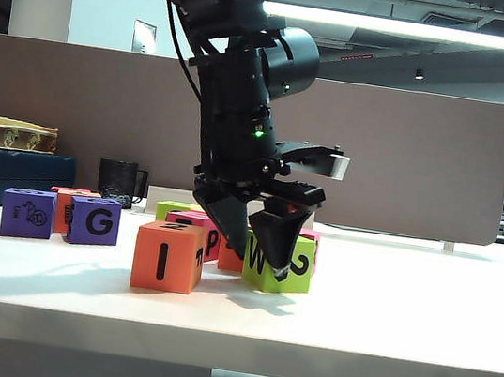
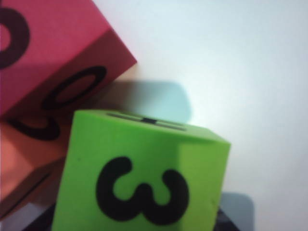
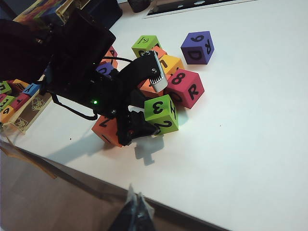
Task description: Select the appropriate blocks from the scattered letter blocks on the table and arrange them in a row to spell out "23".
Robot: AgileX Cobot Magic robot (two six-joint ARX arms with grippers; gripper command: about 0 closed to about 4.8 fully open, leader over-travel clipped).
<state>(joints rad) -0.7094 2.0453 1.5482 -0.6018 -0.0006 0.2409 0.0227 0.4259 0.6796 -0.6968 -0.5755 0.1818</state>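
The lime green block (image 1: 276,264) rests on the white table (image 1: 404,316), showing "W" to the front. It shows "3" in the left wrist view (image 2: 144,173), and "3" and "2" in the right wrist view (image 3: 161,113). My left gripper (image 1: 257,251) reaches down over it, one finger close along each side (image 2: 137,224). I cannot tell whether the fingers press on it. The orange "I" block (image 1: 169,257) stands just left, nearer the front edge. My right gripper (image 3: 137,202) hangs shut off the table's front edge, holding nothing.
A pink block (image 3: 185,86), a yellow one (image 3: 171,62) and other letter blocks crowd behind the green block. Two purple blocks (image 1: 93,220) (image 1: 27,214) stand to the left. A black mug (image 1: 121,178) and boxes (image 1: 13,134) sit at the back left.
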